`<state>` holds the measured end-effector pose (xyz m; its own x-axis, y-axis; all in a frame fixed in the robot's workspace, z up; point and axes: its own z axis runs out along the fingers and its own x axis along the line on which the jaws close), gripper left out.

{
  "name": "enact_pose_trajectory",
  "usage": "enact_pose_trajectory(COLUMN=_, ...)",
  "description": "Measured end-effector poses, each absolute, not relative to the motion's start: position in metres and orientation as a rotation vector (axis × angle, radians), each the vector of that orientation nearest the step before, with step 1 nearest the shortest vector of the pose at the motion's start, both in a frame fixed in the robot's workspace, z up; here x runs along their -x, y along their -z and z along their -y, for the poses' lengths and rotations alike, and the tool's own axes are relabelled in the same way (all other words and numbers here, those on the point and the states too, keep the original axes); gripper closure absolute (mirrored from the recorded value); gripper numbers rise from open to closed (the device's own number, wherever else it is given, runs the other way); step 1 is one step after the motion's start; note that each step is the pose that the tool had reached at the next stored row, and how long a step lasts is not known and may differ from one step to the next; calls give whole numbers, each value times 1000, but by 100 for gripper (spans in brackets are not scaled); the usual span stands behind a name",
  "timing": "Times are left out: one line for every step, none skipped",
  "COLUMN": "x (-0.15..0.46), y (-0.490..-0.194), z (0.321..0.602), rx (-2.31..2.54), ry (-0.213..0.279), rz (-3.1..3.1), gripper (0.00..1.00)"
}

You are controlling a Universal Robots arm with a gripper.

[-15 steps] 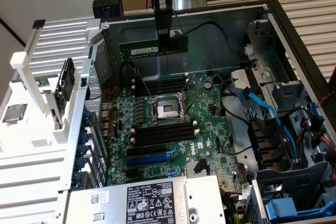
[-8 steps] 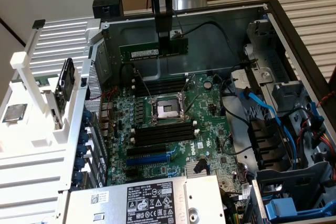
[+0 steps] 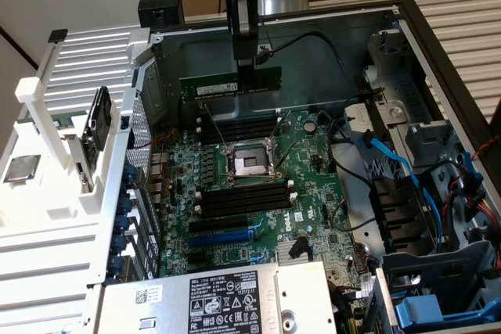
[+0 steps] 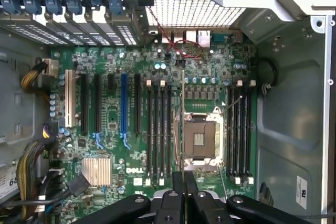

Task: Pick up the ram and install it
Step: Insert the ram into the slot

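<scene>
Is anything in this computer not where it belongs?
Yes. The ram is not in a slot: the jaws of the gripper hold it in the air, level, above the motherboard. Nothing looks broken or spilled.

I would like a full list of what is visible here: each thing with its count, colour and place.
ram: one, green, held over the motherboard
motherboard: one, green, inside the open case
memory slots: two banks, black, on either side of the CPU socket
CPU socket: one, silver, middle of the motherboard
expansion slot: one, blue, between the memory slots and the power supply
power supply: one, grey, bottom of the exterior view
cables: several, blue, the exterior view's right
gripper: one, black, shut on the ram
</scene>
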<state>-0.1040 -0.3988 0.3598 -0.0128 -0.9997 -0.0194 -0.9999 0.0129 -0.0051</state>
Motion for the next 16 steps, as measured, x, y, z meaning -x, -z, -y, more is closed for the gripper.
enact_pose_trajectory(x=104, y=-359, z=400, rx=2194, ry=-18, rz=-2222, gripper=88)
enact_pose_trajectory(x=103, y=-358, z=400, rx=2192, ry=-20, rz=-2222, gripper=88)
enact_pose_trajectory(x=102, y=-357, z=400, rx=2190, ry=-22, rz=-2222, gripper=88)
enact_pose_trajectory(x=102, y=-356, z=400, rx=2187, ry=-24, rz=-2224, gripper=88)
enact_pose_trajectory(x=102, y=-355, z=400, rx=2183, ry=-25, rz=-2226, gripper=88)
enact_pose_trajectory(x=102, y=-354, z=400, rx=2179, ry=-27, rz=-2228, gripper=88)
enact_pose_trajectory(x=102, y=-354, z=400, rx=2174, ry=-29, rz=-2231, gripper=88)
enact_pose_trajectory(x=101, y=-353, z=400, rx=2167, ry=-31, rz=-2236, gripper=88)
enact_pose_trajectory(x=101, y=-353, z=400, rx=2160, ry=-33, rz=-2241, gripper=88)
enact_pose_trajectory(x=101, y=-352, z=400, rx=2153, ry=-35, rz=-2246, gripper=88)
enact_pose_trajectory(x=101, y=-352, z=400, rx=2146, ry=-38, rz=-2250, gripper=88)
enact_pose_trajectory(x=101, y=-352, z=401, rx=2145, ry=-38, rz=-2251, gripper=88)
enact_pose_trajectory(x=101, y=-352, z=401, rx=2143, ry=-38, rz=-2253, gripper=88)
enact_pose_trajectory(x=101, y=-352, z=401, rx=2140, ry=-38, rz=-2256, gripper=88)
enact_pose_trajectory(x=101, y=-351, z=401, rx=2130, ry=-38, rz=-2265, gripper=88)
enact_pose_trajectory(x=101, y=-351, z=401, rx=2124, ry=-38, rz=-2270, gripper=88)
